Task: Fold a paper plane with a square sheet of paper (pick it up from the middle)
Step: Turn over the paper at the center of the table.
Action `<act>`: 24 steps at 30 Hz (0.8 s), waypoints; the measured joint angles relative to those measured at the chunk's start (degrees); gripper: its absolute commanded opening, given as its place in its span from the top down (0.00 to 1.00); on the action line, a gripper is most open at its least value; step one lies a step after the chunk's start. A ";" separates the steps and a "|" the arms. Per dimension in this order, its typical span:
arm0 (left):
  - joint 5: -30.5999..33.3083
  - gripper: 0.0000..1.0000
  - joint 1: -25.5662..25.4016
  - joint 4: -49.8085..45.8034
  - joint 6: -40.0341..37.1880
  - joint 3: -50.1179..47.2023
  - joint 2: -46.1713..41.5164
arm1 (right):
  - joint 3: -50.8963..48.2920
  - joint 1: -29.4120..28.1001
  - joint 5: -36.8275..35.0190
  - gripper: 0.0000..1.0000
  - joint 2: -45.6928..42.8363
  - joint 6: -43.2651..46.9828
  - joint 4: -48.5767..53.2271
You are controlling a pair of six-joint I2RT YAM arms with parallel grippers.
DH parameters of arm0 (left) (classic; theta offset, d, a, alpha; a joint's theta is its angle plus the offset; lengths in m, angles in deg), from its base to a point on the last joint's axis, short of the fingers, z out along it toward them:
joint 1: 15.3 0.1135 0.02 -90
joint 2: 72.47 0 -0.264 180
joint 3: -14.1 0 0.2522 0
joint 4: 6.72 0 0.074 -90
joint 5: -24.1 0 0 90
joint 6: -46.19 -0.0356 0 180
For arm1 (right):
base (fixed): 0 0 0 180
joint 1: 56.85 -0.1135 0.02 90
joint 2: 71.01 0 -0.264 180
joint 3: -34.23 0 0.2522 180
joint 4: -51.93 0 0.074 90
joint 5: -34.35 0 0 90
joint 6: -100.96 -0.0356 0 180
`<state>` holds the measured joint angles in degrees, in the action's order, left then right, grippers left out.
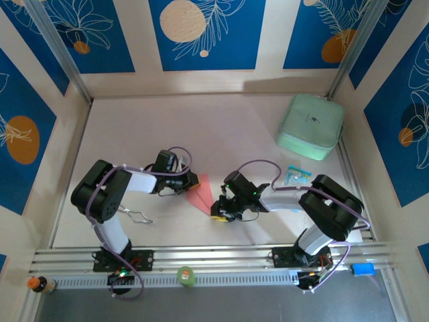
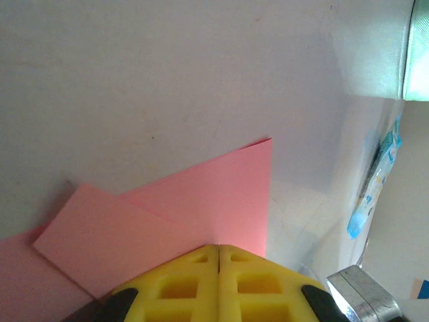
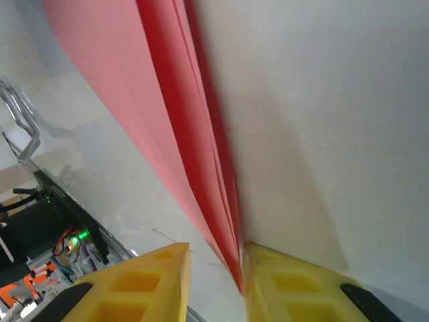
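Counted from above: two arms, two end effectors, one pink paper (image 1: 203,193), one mint-green case (image 1: 310,126), one small blue-and-white packet (image 1: 295,176). Pink paper lying flat on the tabletop (image 1: 201,127) between the two end effectors, well apart from the case at the far right. Left end effector (image 1: 192,181) at the paper's left edge, right end effector (image 1: 218,215) at its near end.

From the left wrist: left end effector (image 2: 218,258) pressed together, yellow fingers (image 2: 181,288) meeting in one seam over the paper; one flap folded across the sheet, too small to tell from above; packet and a corner of the case at the right edge.

From the right wrist: right end effector (image 3: 216,261) spread, a strip of bare tabletop between the fingers, the paper's narrow end against one finger and clear of the other; several stacked layers along the fold.
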<state>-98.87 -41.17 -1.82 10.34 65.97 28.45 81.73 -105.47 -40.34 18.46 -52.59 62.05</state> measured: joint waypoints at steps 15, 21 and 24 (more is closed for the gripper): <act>0.22 0.98 0.07 -0.02 0.70 -0.24 -0.35 | -0.66 1.62 0.04 0.80 -0.04 0.59 -7.87; 0.20 0.97 0.13 -0.11 0.90 -0.24 -0.37 | -0.76 2.14 0.72 0.92 0.04 1.86 -8.57; 0.22 0.95 0.13 -0.35 0.87 -0.22 -0.50 | -0.76 2.14 1.20 0.95 0.17 2.10 -8.92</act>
<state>-98.65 -41.04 -2.17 11.21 65.75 27.95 80.97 -103.32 -39.14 18.63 -50.49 53.13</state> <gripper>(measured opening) 0.064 0.068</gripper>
